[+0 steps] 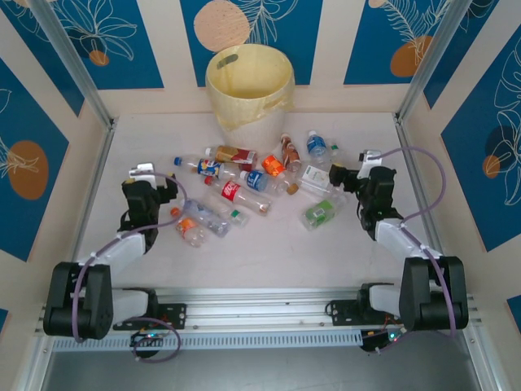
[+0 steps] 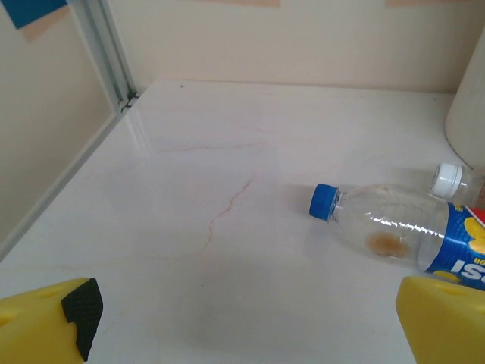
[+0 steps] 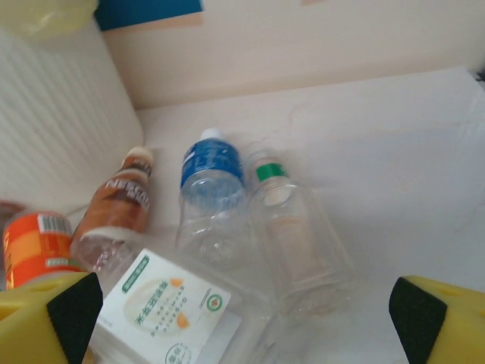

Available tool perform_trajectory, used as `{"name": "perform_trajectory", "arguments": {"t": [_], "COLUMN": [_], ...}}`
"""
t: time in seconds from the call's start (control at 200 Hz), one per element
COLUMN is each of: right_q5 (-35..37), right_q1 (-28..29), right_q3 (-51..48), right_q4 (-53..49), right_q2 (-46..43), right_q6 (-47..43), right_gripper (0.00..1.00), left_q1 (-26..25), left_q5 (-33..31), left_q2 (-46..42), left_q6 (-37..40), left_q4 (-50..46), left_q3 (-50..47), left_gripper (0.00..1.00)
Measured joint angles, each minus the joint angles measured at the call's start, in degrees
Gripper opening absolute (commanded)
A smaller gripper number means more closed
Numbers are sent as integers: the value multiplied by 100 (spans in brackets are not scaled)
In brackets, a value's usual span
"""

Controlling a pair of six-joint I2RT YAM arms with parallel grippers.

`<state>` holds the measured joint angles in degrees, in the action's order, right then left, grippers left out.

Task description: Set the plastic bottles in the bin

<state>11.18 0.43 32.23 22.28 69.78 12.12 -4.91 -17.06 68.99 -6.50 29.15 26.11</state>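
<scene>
Left gripper (image 2: 254, 307) jaws wide apart, empty, near a blue-capped bottle (image 2: 379, 227). Right gripper (image 3: 244, 303) spread too, above the scattered plastic bottles (image 1: 244, 183). The bin (image 1: 244, 106) stands upright at the table's (image 1: 285, 252) far edge.

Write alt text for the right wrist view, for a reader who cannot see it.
A blue-labelled bottle, a green-banded bottle, a brown-labelled bottle, an orange-labelled bottle and a white-labelled bottle lie close together on a white table. The pale bin rises at left; the right tool, open, shows yellow fingers at the bottom corners.
</scene>
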Motion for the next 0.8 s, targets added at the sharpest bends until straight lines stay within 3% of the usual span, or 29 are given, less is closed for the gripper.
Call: {"name": "perform_trajectory", "arguments": {"t": [0.105, 0.275, 0.435, 0.62, 0.8], "right_q5": [267, 385, 286, 251, 328], "right_q1": [-7, 20, 468, 1250, 1589], "right_q3": [350, 1167, 1298, 1268, 1563], "right_q4": [-802, -2833, -4203, -4743, -5082], "right_q2": [20, 271, 295, 470, 1432], "right_q6": [468, 1971, 3143, 3985, 4319], "right_gripper": [99, 99, 99, 99, 99], "left_q1": [0, 2, 2, 2, 2], "left_q5": [-153, -356, -225, -96, -98], "left_q2": [-26, -26, -26, -26, -37], "left_q6": [-516, -1410, -1882, -2138, -2243], "left_q4": [-695, -1902, -2365, -2564, -2625], "left_q3": [369, 938, 1038, 1038, 1038], "left_gripper": [100, 100, 100, 100, 100]}}
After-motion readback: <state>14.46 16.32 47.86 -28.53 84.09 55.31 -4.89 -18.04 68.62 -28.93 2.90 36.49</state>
